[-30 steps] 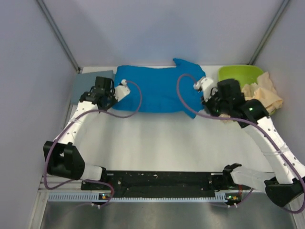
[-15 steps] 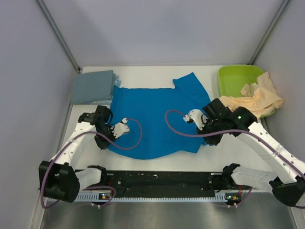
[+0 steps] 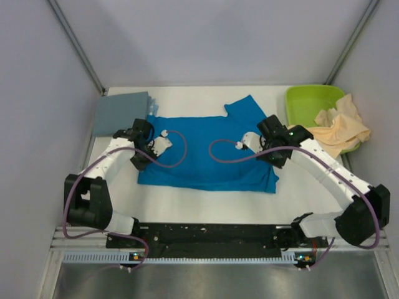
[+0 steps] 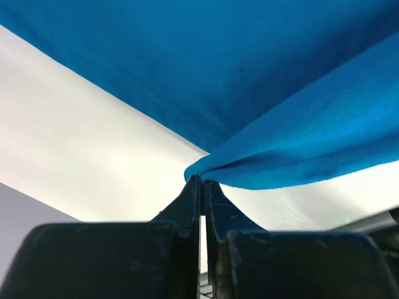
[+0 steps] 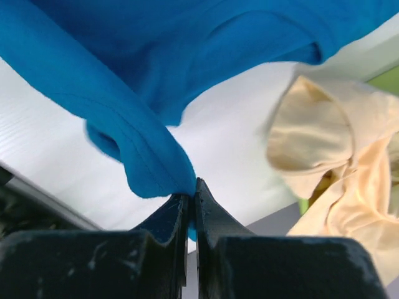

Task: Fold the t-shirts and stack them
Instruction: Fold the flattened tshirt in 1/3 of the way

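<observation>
A bright blue t-shirt (image 3: 206, 156) lies spread across the middle of the table, with one sleeve pointing to the back. My left gripper (image 3: 142, 163) is shut on its left edge, and the left wrist view shows a pinched fold of the blue cloth (image 4: 280, 156) at the gripper (image 4: 201, 181). My right gripper (image 3: 278, 162) is shut on the shirt's right edge, where a hemmed blue fold (image 5: 137, 143) is raised off the table at the gripper (image 5: 192, 187). A grey-blue folded t-shirt (image 3: 121, 113) rests at the back left. A cream-peach t-shirt (image 3: 340, 128) (image 5: 324, 143) hangs crumpled over the tub.
A lime-green plastic tub (image 3: 310, 98) stands at the back right corner. Grey walls close in the left, back and right sides. A black rail (image 3: 206, 235) with the arm bases runs along the near edge. Purple cables (image 3: 177, 156) loop over the shirt.
The blue shirt, bunched at the back a second ago, was drawn toward the near edge and spread out. Both grippers have since moved back, still shut on it.
</observation>
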`<control>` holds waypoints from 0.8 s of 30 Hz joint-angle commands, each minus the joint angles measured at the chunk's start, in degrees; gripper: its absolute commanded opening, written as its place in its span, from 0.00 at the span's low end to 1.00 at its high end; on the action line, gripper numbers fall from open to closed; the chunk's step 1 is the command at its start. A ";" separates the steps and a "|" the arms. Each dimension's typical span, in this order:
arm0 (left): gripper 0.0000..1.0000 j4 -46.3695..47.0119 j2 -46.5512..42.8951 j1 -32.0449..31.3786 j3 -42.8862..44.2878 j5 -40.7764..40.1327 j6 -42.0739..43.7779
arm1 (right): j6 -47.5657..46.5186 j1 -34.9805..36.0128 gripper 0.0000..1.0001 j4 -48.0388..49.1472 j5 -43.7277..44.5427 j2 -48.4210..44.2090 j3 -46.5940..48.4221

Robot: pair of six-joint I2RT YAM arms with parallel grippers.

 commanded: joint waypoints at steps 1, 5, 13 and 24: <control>0.00 6.42 4.37 0.39 1.81 -4.90 -3.51 | -8.15 -4.01 0.00 16.60 4.47 6.49 -1.35; 0.00 8.79 6.83 0.75 2.43 -7.02 -5.44 | -10.44 -4.72 0.00 23.55 1.31 10.80 -0.82; 0.00 11.70 9.29 1.62 3.31 -9.92 -8.78 | -13.08 -8.06 0.00 26.38 4.20 18.89 1.82; 0.00 11.88 11.93 4.17 4.63 -8.52 -10.89 | -13.96 -10.88 0.00 27.17 0.42 22.58 4.45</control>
